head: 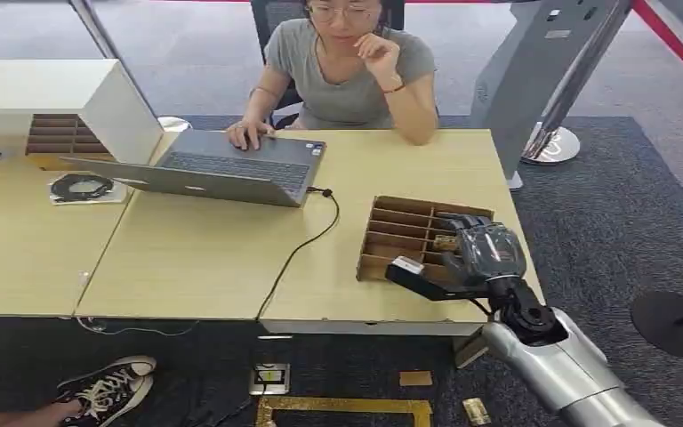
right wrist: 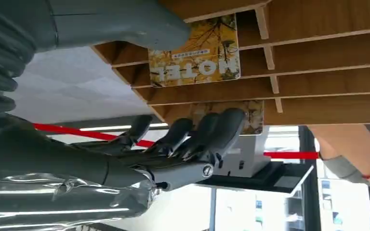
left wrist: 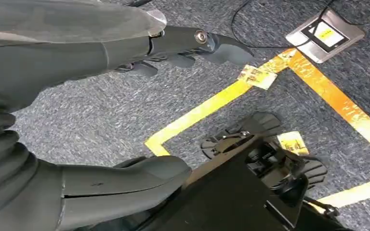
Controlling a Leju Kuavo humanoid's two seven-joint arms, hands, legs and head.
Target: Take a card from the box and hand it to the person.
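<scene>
A brown wooden box (head: 398, 229) with several slots stands on the table's right part. A yellow card (right wrist: 195, 52) marked HOTEL stands in one slot, and a second yellow card (right wrist: 256, 114) sits in a slot beyond it. My right hand (head: 473, 254) hovers over the box's near right side. Its thumb (right wrist: 125, 23) lies on one side of the HOTEL card and its fingers (right wrist: 207, 131) on the other, spread and apart from it. My left hand (left wrist: 82, 45) hangs over the carpet with nothing in it. The person (head: 349, 64) sits across the table with one hand on a laptop (head: 231, 165).
A black cable (head: 307, 240) runs from the laptop over the table's front edge. A second slotted box (head: 57, 135) and a white cabinet (head: 44, 87) stand at the far left. Loose cards (left wrist: 257, 76) lie on the carpet by yellow floor tape (left wrist: 212, 103).
</scene>
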